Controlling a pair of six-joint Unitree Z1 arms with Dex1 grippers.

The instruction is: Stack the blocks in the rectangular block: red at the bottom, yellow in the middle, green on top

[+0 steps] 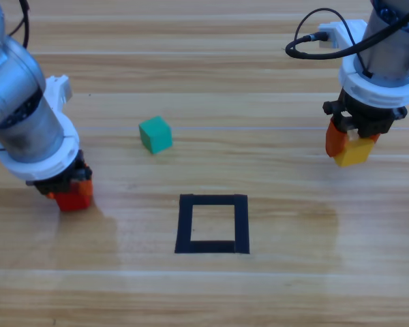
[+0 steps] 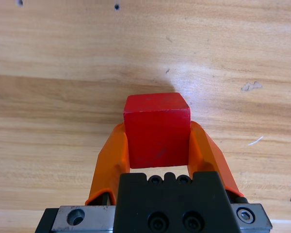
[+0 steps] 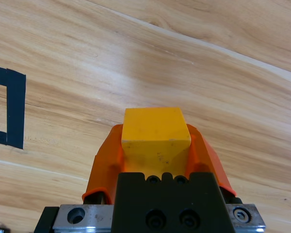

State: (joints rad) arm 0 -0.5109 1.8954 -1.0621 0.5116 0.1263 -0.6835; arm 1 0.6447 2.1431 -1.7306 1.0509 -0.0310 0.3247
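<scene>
At the table's left, my left gripper is shut on the red cube; the left wrist view shows the red cube clamped between both orange jaws. My right gripper at the right is shut on the yellow cube, and the right wrist view has the yellow cube squeezed between its jaws. The green cube sits alone on the wood, left of centre. The black tape square lies near the front centre with nothing inside; one side of the tape square shows in the right wrist view.
Bare wooden tabletop surrounds the tape square. A black cable loops beside the right arm at the top.
</scene>
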